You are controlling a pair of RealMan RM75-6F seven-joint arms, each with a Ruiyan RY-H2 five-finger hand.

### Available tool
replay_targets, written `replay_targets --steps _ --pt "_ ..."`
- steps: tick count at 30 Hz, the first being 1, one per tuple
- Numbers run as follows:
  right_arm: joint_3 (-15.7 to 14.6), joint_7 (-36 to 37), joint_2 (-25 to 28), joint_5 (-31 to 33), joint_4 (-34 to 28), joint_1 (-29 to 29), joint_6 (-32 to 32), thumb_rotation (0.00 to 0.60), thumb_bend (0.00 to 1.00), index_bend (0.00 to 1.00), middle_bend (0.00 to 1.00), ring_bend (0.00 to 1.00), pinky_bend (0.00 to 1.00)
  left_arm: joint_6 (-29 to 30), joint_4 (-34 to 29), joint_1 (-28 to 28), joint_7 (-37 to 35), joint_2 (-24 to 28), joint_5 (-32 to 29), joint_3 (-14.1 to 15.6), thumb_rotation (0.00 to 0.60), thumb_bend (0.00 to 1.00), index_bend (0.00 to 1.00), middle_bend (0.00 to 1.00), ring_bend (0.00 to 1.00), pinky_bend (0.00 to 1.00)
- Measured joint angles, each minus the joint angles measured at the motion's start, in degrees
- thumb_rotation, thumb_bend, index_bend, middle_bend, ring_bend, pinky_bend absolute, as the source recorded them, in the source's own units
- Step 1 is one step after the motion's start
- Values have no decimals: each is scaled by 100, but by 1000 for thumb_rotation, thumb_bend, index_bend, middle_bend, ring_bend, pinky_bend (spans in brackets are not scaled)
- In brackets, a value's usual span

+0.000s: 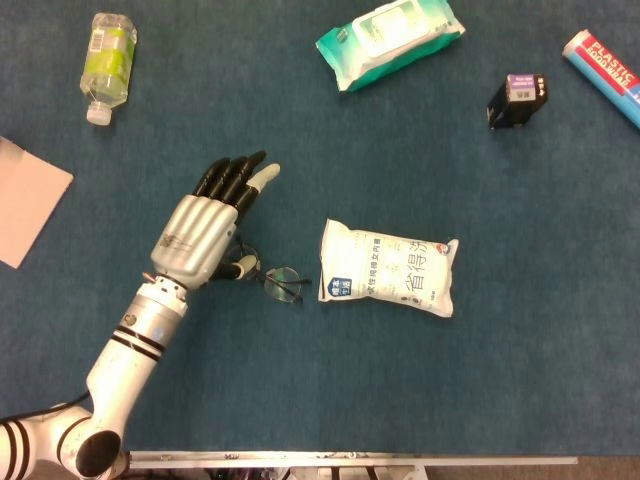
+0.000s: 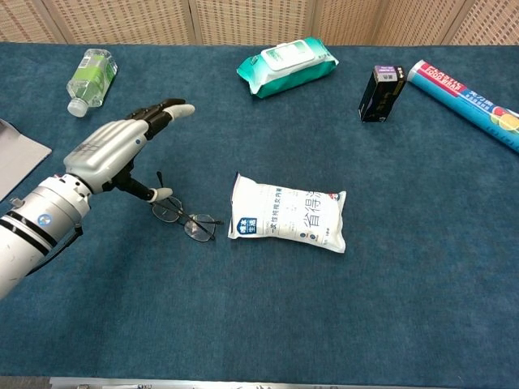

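"PLASTIC" on the blue box (image 1: 606,62) (second word unclear)

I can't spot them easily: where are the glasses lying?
The glasses lie on the blue table, left of centre in both views, between the left hand and the white pouch, just under the hand's thumb.

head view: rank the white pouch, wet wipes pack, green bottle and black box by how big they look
1. White pouch and wet wipes pack: close in apparent size, too alike to rank.
2. Green bottle.
3. Black box, the smallest.
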Motion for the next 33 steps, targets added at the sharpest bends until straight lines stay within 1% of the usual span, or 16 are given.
replay_targets --steps 33 --pt "2 28 18 -34 -13 -40 86 600 289 603 389 257 288 -321 687 -34 -96 -545 -131 -9 600 168 0 0 0 2"
